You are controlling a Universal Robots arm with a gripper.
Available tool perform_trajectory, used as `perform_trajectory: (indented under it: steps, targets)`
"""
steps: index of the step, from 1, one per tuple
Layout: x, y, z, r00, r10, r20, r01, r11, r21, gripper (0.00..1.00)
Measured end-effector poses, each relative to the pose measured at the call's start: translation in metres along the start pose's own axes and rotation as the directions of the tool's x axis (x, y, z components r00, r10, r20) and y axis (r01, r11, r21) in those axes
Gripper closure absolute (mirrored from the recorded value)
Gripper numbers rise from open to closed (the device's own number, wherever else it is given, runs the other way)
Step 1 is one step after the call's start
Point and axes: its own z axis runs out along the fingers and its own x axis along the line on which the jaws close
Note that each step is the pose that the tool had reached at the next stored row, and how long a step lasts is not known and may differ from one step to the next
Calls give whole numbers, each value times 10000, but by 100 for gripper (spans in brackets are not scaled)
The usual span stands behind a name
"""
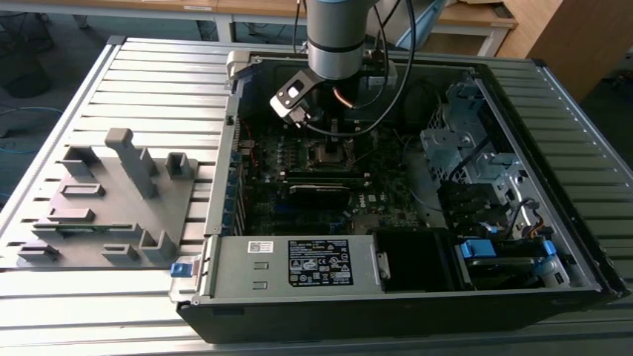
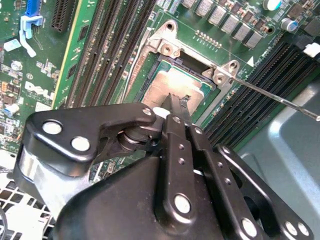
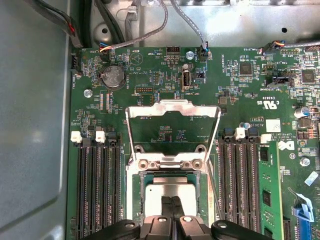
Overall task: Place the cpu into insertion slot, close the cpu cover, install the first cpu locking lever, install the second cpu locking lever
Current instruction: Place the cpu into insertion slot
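The cpu lies flat in the insertion slot, its silvery top showing in both wrist views. My gripper hangs just over the chip with its two black fingertips pressed together and nothing between them; whether they touch the chip I cannot tell. The cpu cover, a thin metal frame, stands swung open beyond the slot, hinged at its edge. A thin wire locking lever sticks out unlatched beside the slot. In the exterior view the gripper reaches down into the open computer case above the slot.
Black memory slots flank the socket on both sides. Cables run along the case wall. A metal drive cage and a power supply fill the case; a grey fixture tray lies at the exterior view's left.
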Motion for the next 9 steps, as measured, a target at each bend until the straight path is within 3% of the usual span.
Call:
perform_trajectory:
  steps: [3, 9]
  targets:
    - [0, 3, 1, 10000, 3, 10, -3, 9997, 260, 90]
    - [1, 7, 18, 10000, 2, 6, -2, 9996, 298, 90]
